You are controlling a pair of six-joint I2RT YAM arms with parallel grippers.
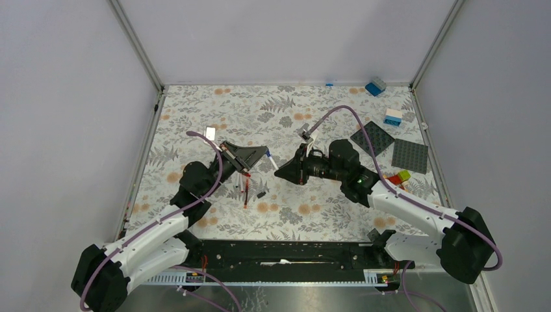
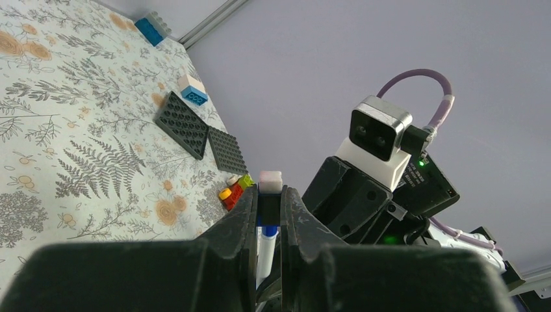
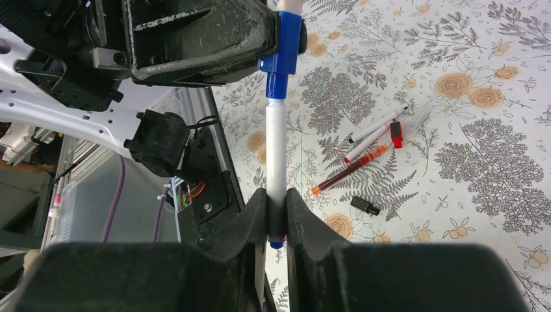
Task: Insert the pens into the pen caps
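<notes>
Seating the blue cap [image 3: 284,60] on the white pen [image 3: 277,146] mid-air: left gripper [image 2: 269,207] pinches the cap, right gripper [image 3: 276,209] clamps the barrel's tail, so the next move likely calls for a straight axial push until flush.

Left pincer [image 2: 269,209] and right pincer [image 3: 277,209] both clamped, tips facing, close together.

My fern-print tabletop [image 1: 292,214] carries loose pens [image 3: 351,169] and a black cap [image 3: 365,206] toward eight o'clock, two baseplates [image 1: 372,138] at three o'clock.
</notes>
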